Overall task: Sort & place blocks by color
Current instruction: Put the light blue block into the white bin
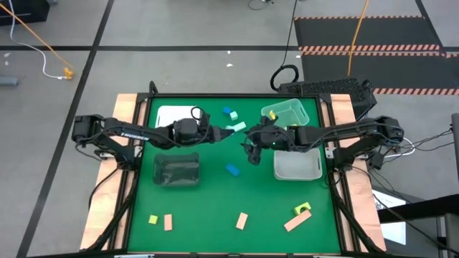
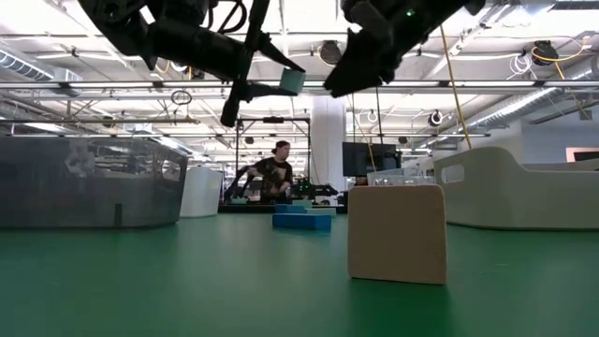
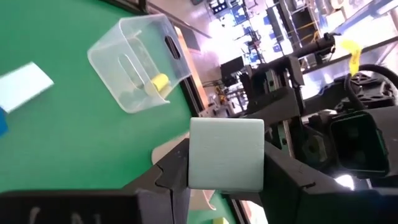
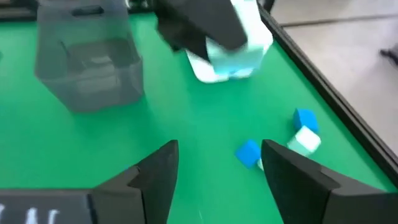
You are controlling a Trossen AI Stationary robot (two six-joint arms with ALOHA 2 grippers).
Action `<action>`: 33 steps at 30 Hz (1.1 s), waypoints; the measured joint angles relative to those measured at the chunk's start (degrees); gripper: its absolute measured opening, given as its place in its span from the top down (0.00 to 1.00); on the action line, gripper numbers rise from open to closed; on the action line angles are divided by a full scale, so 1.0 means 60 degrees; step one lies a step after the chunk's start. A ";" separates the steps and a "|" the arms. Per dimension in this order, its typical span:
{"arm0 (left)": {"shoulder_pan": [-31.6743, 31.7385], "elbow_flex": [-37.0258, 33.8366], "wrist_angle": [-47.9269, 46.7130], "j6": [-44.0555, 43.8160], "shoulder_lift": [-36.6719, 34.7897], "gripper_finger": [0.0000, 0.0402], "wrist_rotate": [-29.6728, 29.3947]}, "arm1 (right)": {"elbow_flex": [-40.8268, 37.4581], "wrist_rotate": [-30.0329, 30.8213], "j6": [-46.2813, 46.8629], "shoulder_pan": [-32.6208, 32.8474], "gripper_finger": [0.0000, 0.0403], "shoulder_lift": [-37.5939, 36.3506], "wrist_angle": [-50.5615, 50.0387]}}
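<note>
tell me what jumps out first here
The two arms meet above the middle of the green table. The left gripper is shut on a pale teal block, held in the air, and the open right gripper faces it. In the low view a tan block looms close.

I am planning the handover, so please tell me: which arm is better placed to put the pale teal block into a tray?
Probably the left. Its tool is shut on the pale teal block, raised above the green table. The right tool is open and holds nothing, close opposite it at mid-table.
</note>
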 joint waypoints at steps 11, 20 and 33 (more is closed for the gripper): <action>0.1252 -0.0018 -0.3110 0.0621 -0.1053 0.66 0.0892 | 0.0002 0.0009 0.1893 -0.0413 0.45 -0.0127 -0.0759; 0.2093 -0.0004 -0.7214 0.1805 -0.2949 0.64 0.0126 | -0.0066 -0.0003 0.4708 -0.1271 0.45 0.0398 -0.0315; 0.2592 -0.0011 -1.1991 0.2011 -0.3503 0.63 -0.1802 | -0.0137 -0.1297 0.4488 -0.1108 0.45 0.2322 0.1751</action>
